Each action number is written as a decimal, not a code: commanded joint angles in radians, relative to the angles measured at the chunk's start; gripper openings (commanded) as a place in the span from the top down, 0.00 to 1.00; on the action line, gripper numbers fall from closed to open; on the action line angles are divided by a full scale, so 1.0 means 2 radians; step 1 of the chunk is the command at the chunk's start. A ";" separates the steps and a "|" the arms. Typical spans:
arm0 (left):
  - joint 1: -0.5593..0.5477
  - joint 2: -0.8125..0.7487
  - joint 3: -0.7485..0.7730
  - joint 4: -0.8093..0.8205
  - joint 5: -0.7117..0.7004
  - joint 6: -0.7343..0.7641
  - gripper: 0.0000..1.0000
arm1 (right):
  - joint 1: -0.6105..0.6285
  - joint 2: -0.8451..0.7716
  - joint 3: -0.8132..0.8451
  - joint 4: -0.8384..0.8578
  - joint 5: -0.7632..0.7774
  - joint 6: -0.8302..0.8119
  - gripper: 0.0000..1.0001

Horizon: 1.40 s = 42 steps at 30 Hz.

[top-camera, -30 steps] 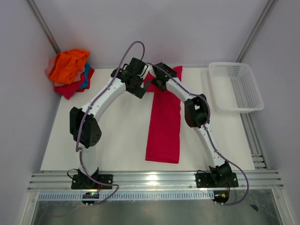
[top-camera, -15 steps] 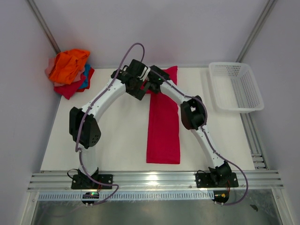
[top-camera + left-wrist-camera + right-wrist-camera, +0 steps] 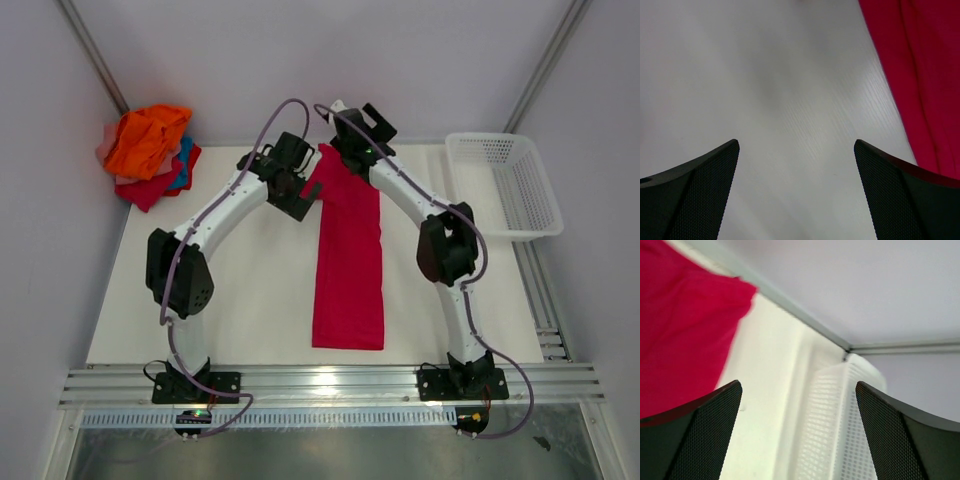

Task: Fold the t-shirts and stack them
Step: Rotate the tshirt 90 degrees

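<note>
**Crimson t-shirt** [image 3: 348, 270]: folded into one long narrow strip. It lies flat on the white surface [image 3: 250, 290], running from the middle of the far edge almost to the near edge. The near end is squared off. The far end is partly covered by the right arm in the top view. No print or label can be made out on the cloth.

**Orange t-shirt** [image 3: 148, 138]: crumpled, on top of a loose pile in the far left corner. Under it only edges show: a red t-shirt [image 3: 150, 188], a strip of blue t-shirt [image 3: 182, 172] and a sliver of pale pink t-shirt [image 3: 105, 150].

**White mesh basket** [image 3: 500, 190]: in the far right corner, well apart from the strip. It is cut off at the bottom of the right wrist view.

**Left gripper** [image 3: 795, 145]: fingers spread wide with nothing between them. It hangs over bare surface just beside the left edge of the strip, near its far end.

**Right gripper** [image 3: 799, 385]: fingers spread wide and empty. It sits above the far edge, with the strip's far corner to one side and the basket ahead. In both wrist views the finger bases are cut off by the frame.
</note>
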<state>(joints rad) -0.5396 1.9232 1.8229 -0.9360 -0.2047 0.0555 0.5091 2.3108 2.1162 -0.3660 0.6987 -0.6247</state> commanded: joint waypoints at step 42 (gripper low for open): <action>-0.291 -0.085 -0.153 -0.023 0.070 0.095 0.01 | -0.182 -0.533 -0.500 -0.122 -0.241 0.164 0.01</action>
<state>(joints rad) -1.1320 1.7470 1.4990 -1.0519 0.0250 0.2844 0.1448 1.2865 1.1450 -0.6411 0.2020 -0.3386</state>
